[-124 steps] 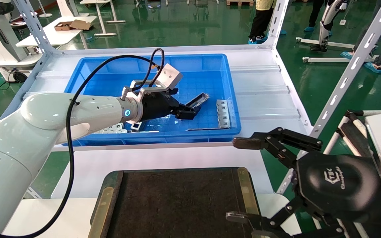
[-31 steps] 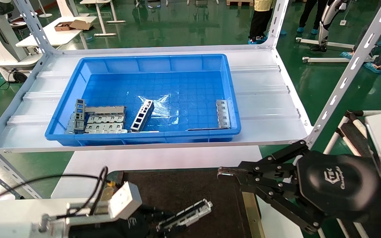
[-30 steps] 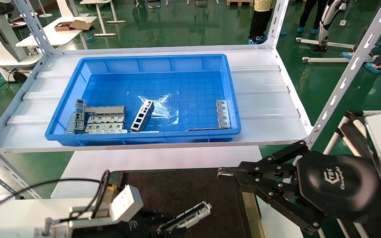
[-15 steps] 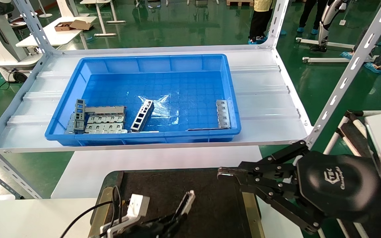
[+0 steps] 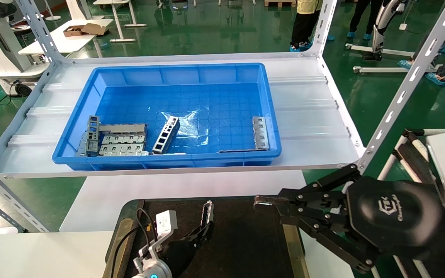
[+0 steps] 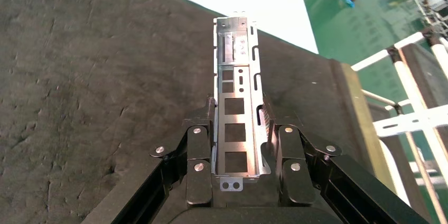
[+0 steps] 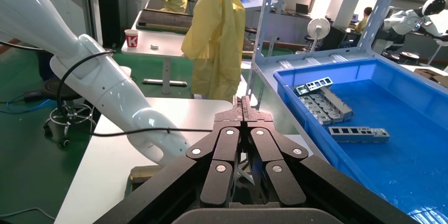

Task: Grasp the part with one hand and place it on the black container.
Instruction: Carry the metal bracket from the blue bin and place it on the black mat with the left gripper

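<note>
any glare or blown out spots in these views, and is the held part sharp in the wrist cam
Head view: a bright sheen on the blue bin floor around the ladder-like bar, and reflections on the green floor. Left wrist view: the part between the left gripper fingers is crisp, cut-outs clear; the white surface beyond the black container is washed out. Right wrist view: the shut right gripper is sharp, background windows bright.

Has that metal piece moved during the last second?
Yes. The part, held by the left tool, swung from lying slantwise to upright, shifting left over the black container.

White arms, black screw-studded end effector (image 5: pixel 259 201)
</note>
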